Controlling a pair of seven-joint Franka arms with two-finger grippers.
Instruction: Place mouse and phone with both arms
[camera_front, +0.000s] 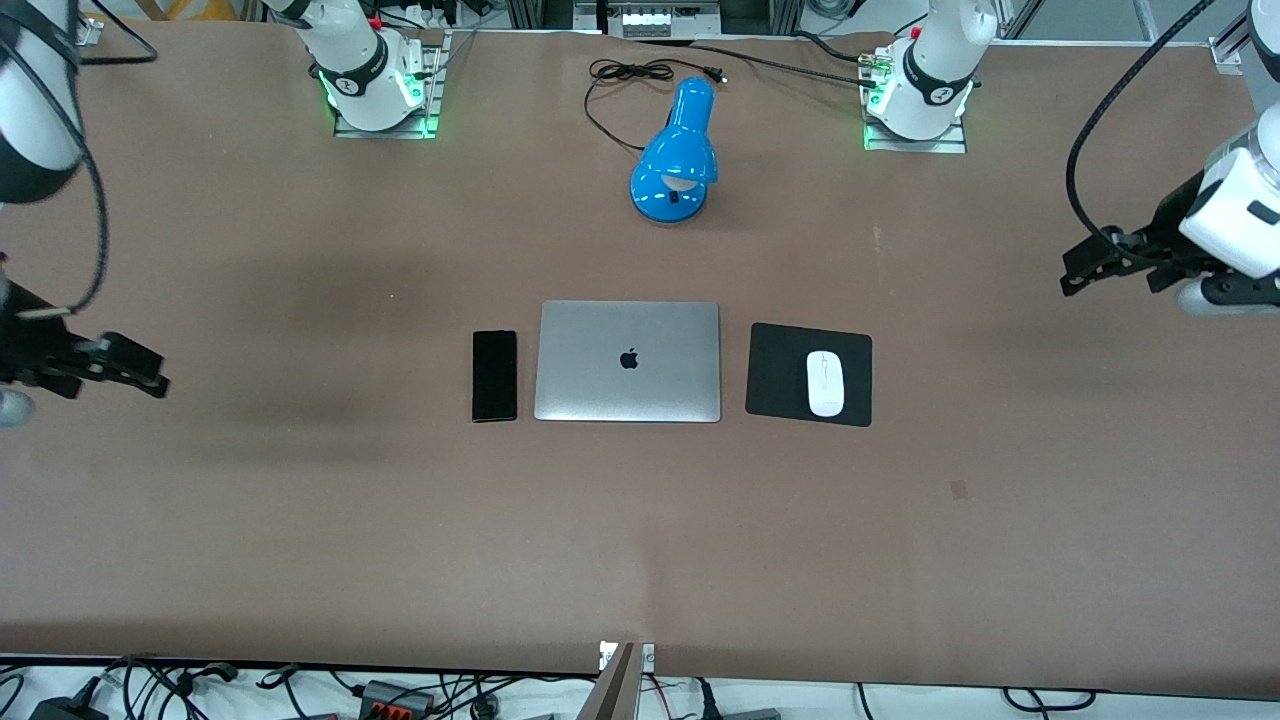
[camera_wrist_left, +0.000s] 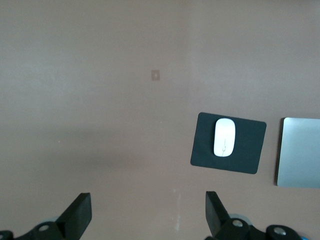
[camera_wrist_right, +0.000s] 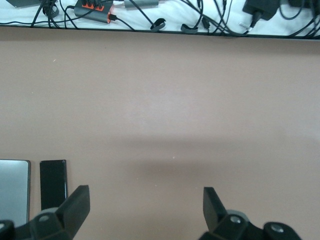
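The white mouse (camera_front: 825, 383) lies on a black mouse pad (camera_front: 775, 375) beside the silver laptop, toward the left arm's end; it also shows in the left wrist view (camera_wrist_left: 224, 137). The black phone (camera_front: 495, 376) lies flat on the table beside the laptop, toward the right arm's end, and shows in the right wrist view (camera_wrist_right: 53, 183). My left gripper (camera_front: 1085, 270) is open and empty, up over bare table at the left arm's end (camera_wrist_left: 148, 215). My right gripper (camera_front: 150, 375) is open and empty, up over bare table at the right arm's end (camera_wrist_right: 146, 212).
A closed silver laptop (camera_front: 628, 361) lies between phone and mouse pad. A blue desk lamp (camera_front: 675, 155) with a black cord stands farther from the front camera, between the two arm bases. Cables and plugs lie past the table's front edge (camera_wrist_right: 150, 15).
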